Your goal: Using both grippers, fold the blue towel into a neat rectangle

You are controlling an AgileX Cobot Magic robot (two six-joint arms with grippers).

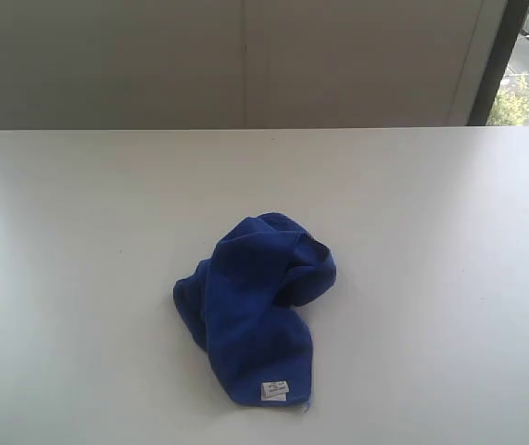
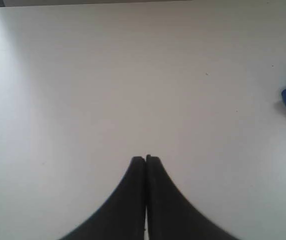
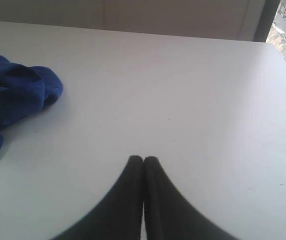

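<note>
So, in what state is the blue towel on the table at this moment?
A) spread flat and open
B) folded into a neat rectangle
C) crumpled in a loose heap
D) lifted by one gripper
C: the blue towel lies bunched on the white table, with its white label at one corner. The left gripper and the right gripper are shut and not touching it.

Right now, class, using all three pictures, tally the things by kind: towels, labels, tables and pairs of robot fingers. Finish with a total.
Blue towel: 1
White label on the towel: 1
White table: 1
Pairs of black fingers: 2 (left fingers, right fingers, both shut)
Total: 5
</note>
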